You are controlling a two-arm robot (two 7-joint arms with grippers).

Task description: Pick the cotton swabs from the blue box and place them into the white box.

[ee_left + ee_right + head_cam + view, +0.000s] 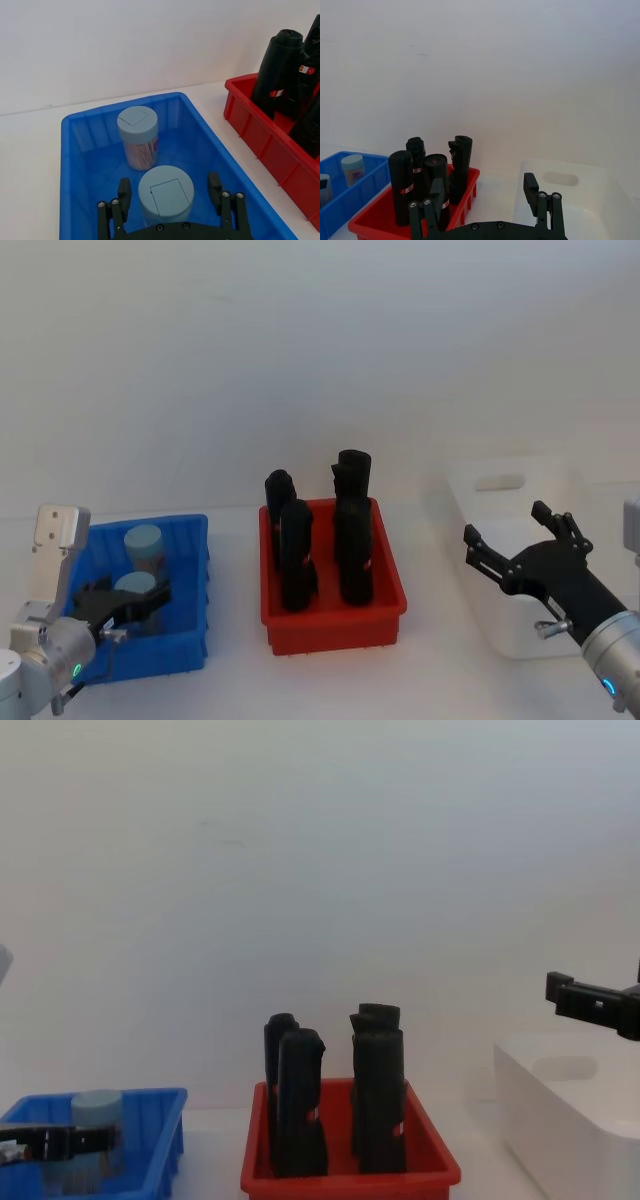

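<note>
Two cotton swabs jars with pale blue lids stand in the blue box [190, 648] at the left. The far jar [137, 135] stands free. My left gripper [169, 189] is down inside the box, open, with one finger on either side of the near jar [166, 197] and small gaps to both. The head view shows that gripper [135, 602] at the near jar [133, 583], with the far jar [143, 543] behind it. My right gripper [507, 524] hovers open and empty above the white box [520, 640] at the right.
A red bin [335, 625] stands between the two boxes and holds several tall black upright objects [295, 555]. A plain white wall rises behind the table. Bare table lies in front of the bins.
</note>
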